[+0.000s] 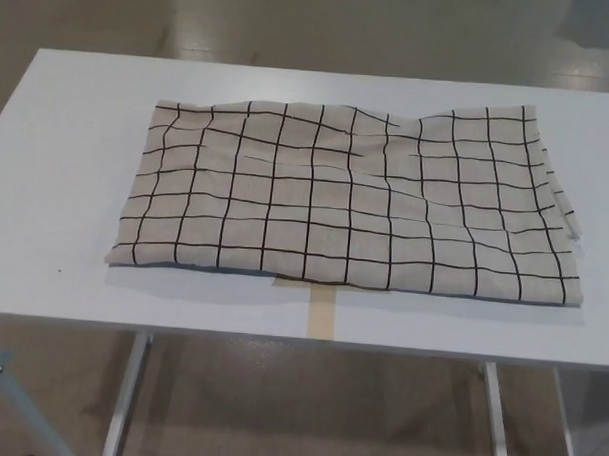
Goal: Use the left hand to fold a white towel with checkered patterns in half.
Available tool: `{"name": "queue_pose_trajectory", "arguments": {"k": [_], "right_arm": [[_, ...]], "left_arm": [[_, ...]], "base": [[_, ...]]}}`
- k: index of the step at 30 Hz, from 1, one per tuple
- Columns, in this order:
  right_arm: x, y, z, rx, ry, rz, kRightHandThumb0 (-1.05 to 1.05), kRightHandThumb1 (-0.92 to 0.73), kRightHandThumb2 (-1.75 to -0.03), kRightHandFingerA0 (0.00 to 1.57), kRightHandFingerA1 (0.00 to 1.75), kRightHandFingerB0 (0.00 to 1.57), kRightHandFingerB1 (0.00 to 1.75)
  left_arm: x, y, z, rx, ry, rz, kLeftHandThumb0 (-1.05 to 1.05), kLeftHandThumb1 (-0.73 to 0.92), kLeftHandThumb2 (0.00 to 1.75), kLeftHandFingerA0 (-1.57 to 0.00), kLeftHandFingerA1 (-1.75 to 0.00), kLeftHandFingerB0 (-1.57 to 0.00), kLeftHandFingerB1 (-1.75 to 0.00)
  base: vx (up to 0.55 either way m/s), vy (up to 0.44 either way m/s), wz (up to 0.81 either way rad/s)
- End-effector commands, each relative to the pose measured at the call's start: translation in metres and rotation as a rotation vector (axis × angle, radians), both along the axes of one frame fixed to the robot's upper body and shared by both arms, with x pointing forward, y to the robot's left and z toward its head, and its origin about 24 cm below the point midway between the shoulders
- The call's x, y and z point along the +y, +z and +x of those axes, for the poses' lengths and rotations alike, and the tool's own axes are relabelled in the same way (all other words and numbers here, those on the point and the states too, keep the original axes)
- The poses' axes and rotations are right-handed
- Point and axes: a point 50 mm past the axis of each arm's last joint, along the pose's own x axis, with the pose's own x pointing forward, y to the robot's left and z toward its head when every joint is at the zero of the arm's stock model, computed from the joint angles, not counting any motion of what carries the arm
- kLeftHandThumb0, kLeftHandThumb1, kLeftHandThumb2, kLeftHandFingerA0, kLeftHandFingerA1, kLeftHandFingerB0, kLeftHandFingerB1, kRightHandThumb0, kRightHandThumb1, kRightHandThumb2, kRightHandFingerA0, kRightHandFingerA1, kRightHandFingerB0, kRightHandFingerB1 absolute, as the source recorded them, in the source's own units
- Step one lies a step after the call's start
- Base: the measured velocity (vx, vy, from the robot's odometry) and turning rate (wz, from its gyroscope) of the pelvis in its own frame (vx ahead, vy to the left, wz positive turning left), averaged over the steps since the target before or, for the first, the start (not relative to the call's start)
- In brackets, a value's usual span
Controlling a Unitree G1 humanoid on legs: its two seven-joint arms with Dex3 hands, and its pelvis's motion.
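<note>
A white towel (pixel 351 200) with a black checkered grid lies flat on the white table (pixel 66 180), spanning most of its middle. It looks doubled over, with a second layer's edge peeking out along its right side. Light wrinkles run across its upper half. Neither of my hands shows in the head view.
A strip of tan tape (pixel 322 311) sticks out from under the towel's front edge, reaching the table's near edge. White table legs (pixel 129 392) stand below on a beige floor. Bare tabletop borders the towel on the left and far side.
</note>
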Motion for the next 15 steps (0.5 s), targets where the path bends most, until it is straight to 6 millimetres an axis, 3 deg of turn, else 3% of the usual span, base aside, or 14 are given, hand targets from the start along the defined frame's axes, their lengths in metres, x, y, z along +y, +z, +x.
{"name": "queue_pose_trajectory", "arguments": {"k": [1, 3, 5, 6, 7, 8, 9, 10, 11, 12, 14, 15], "right_arm": [[-0.007, 0.024, 0.008, -0.298, -0.124, 0.03, -0.53, -0.71, -0.62, 0.42, 0.41, 0.41, 0.34], [-0.006, 0.024, 0.008, -0.298, -0.126, 0.031, -0.52, -0.71, -0.62, 0.42, 0.41, 0.41, 0.34], [-0.008, 0.023, 0.007, -0.299, -0.128, 0.033, -0.52, -0.71, -0.62, 0.42, 0.41, 0.41, 0.34], [-0.008, 0.023, 0.008, -0.299, -0.127, 0.033, -0.52, -0.71, -0.62, 0.42, 0.41, 0.41, 0.34], [-0.008, 0.022, 0.008, -0.299, -0.126, 0.034, -0.52, -0.71, -0.62, 0.42, 0.41, 0.41, 0.34], [-0.008, 0.022, 0.008, -0.299, -0.124, 0.035, -0.52, -0.71, -0.62, 0.42, 0.41, 0.42, 0.34], [-0.007, 0.022, 0.009, -0.3, -0.123, 0.035, -0.52, -0.71, -0.62, 0.42, 0.41, 0.42, 0.35], [-0.007, 0.023, 0.009, -0.304, -0.122, 0.035, -0.52, -0.71, -0.62, 0.42, 0.41, 0.42, 0.35], [-0.007, 0.023, 0.009, -0.305, -0.121, 0.034, -0.52, -0.71, -0.62, 0.42, 0.41, 0.42, 0.35], [-0.007, 0.023, 0.01, -0.306, -0.121, 0.035, -0.52, -0.71, -0.62, 0.42, 0.41, 0.42, 0.35], [-0.008, 0.024, 0.011, -0.311, -0.121, 0.035, -0.52, -0.71, -0.62, 0.42, 0.41, 0.42, 0.35], [-0.008, 0.024, 0.011, -0.311, -0.121, 0.035, -0.52, -0.71, -0.62, 0.42, 0.41, 0.42, 0.35]], "left_arm": [[0.014, 0.023, 0.001, -0.245, 0.093, -0.009, -0.4, 0.52, 0.56, -0.3, -0.37, -0.35, -0.35], [0.015, 0.023, 0.0, -0.246, 0.089, -0.005, -0.39, 0.51, 0.55, -0.3, -0.36, -0.34, -0.35], [0.016, 0.027, -0.002, -0.257, 0.066, 0.016, -0.45, 0.48, 0.66, -0.26, -0.41, -0.26, -0.38], [0.015, 0.029, -0.003, -0.263, 0.06, 0.022, -0.24, 0.39, 0.92, -0.12, -0.52, -0.11, -0.51], [0.015, 0.03, -0.005, -0.269, 0.054, 0.026, -0.24, 0.39, 0.92, -0.12, -0.52, -0.11, -0.51], [0.015, 0.034, -0.006, -0.287, 0.037, 0.043, -0.46, 0.48, 0.65, -0.14, -0.38, -0.12, -0.34], [0.013, 0.04, -0.007, -0.318, 0.016, 0.081, -0.46, 0.46, 0.67, -0.04, -0.31, -0.03, -0.19], [0.011, 0.051, -0.009, -0.376, -0.019, 0.159, -0.43, 0.47, 0.6, 0.0, -0.22, 0.0, -0.16], [0.01, 0.055, -0.01, -0.4, -0.032, 0.192, -0.43, 0.47, 0.6, 0.0, -0.22, 0.0, -0.16], [0.009, 0.06, -0.01, -0.432, -0.039, 0.225, -0.49, 0.32, 0.7, 0.0, -0.24, 0.0, -0.16], [0.007, 0.086, -0.008, -0.573, -0.08, 0.334, -0.6, 0.33, 0.65, 0.0, -0.1, 0.0, 0.0], [0.007, 0.086, -0.008, -0.573, -0.08, 0.334, -0.6, 0.33, 0.65, 0.0, -0.1, 0.0, 0.0]], "base": [[0.0, 0.0, 0.0], [0.0, 0.0, 0.0], [0.0, 0.0, 0.0], [0.0, 0.0, 0.0], [0.0, 0.0, 0.0], [0.0, 0.0, 0.0], [0.0, 0.0, 0.0], [0.0, 0.0, 0.0], [0.0, 0.0, 0.0], [0.0, 0.0, 0.0], [0.0, 0.0, 0.0], [0.0, 0.0, 0.0]]}}
